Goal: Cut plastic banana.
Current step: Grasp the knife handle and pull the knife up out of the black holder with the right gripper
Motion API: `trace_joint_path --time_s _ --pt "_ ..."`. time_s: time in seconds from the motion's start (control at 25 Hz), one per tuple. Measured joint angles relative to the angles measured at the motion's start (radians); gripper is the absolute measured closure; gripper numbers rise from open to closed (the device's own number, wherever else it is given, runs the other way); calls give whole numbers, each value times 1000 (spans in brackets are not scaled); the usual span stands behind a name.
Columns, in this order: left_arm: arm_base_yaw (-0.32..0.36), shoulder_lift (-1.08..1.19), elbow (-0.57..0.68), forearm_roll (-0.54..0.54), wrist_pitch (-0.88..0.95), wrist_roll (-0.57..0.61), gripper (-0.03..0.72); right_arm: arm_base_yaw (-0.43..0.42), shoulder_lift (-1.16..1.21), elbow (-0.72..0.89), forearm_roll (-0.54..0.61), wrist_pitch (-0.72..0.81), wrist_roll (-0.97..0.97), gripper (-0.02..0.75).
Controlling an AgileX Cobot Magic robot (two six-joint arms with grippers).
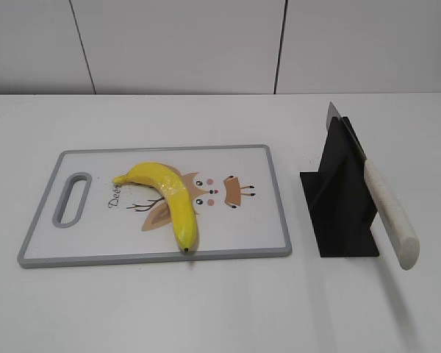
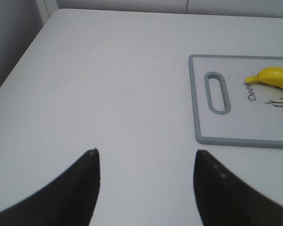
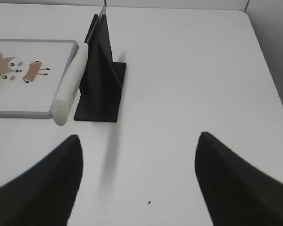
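Observation:
The plastic banana (image 1: 170, 198) is glossy yellow and lies on a grey-rimmed white cutting board (image 1: 279, 213) with a deer print. Its stem end shows in the left wrist view (image 2: 273, 77). A knife with a white handle (image 1: 392, 215) rests tilted in a black stand (image 1: 338, 198), blade up; the right wrist view shows the handle (image 3: 70, 84) and stand (image 3: 101, 80). My left gripper (image 2: 146, 153) is open over bare table left of the board (image 2: 198, 117). My right gripper (image 3: 139, 136) is open over bare table near the stand. Neither gripper shows in the exterior view.
The table is white, with a white panelled wall behind. The board's handle slot (image 1: 72, 198) is at its left end. The table's left edge (image 2: 19, 61) and right edge (image 3: 269, 70) show in the wrist views.

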Motion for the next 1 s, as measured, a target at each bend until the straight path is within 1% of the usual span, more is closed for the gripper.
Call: trace_joint_path --time_s 1.0 --pt "0 0 0 0 0 0 101 0 0 0 0 0 0 170"
